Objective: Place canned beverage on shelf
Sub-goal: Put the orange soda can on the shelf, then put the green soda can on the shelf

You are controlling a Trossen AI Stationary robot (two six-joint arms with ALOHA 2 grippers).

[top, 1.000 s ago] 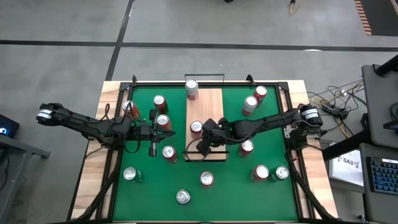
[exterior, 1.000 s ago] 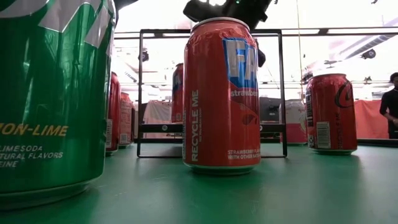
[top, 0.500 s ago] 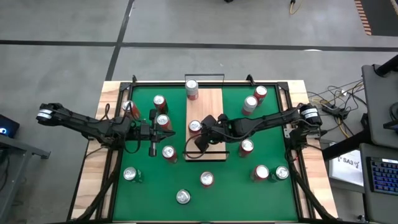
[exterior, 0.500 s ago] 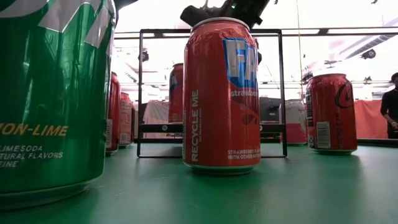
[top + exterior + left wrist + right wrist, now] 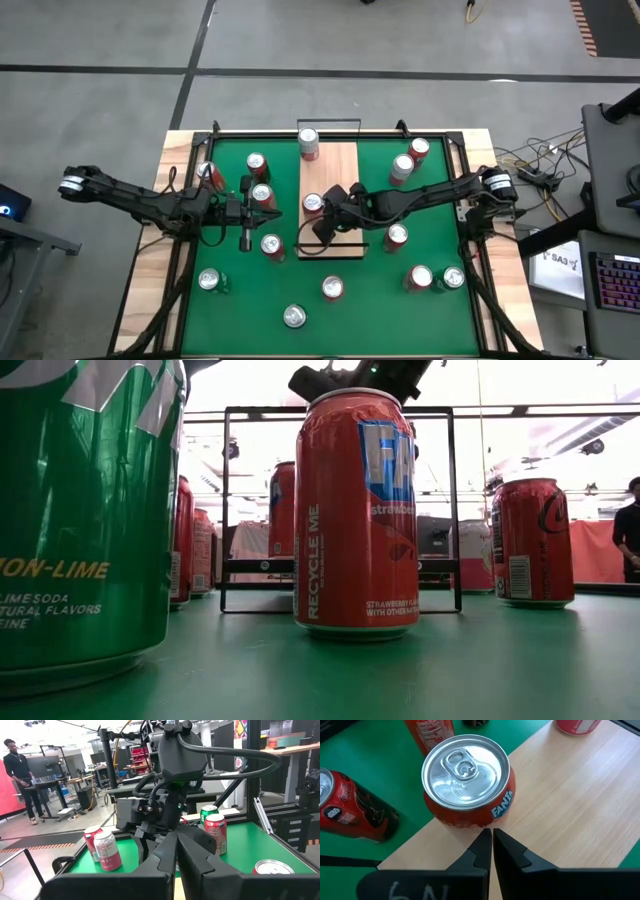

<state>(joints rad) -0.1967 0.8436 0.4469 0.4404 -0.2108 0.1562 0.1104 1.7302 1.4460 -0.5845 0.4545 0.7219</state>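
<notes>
The shelf [image 5: 335, 170] is a pale wood board raised above the green mat, with a can [image 5: 308, 143] at its far end. An orange Fanta can [image 5: 314, 205] [image 5: 465, 780] stands upright on the board beside its left long edge. My right gripper [image 5: 323, 213] [image 5: 491, 837] is shut, its tips at this can's wall. My left gripper [image 5: 246, 222] [image 5: 176, 851] is shut and level above the mat, left of the shelf, holding nothing. My right gripper has its shut fingertips [image 5: 485, 840] against the lower side wall [image 5: 480, 826] of the Fanta can, on the side toward the table's right. The fingers come slanting down from the right. The can stands upright with its base on the board.
Several red and green cans stand scattered on the mat, among them ones close to the shelf's left edge [image 5: 262, 195] [image 5: 271, 245] and right edge [image 5: 397, 236]. The shelf's black end rail [image 5: 225, 510] rises behind a large Fanta can [image 5: 355, 510]. A person stands beyond the table [image 5: 17, 775].
My right gripper has moved a little toward the table's far end, against the Fanta can, and tipped slightly. The can has slid a short way left along the board, still upright. Both grippers have stayed shut.
</notes>
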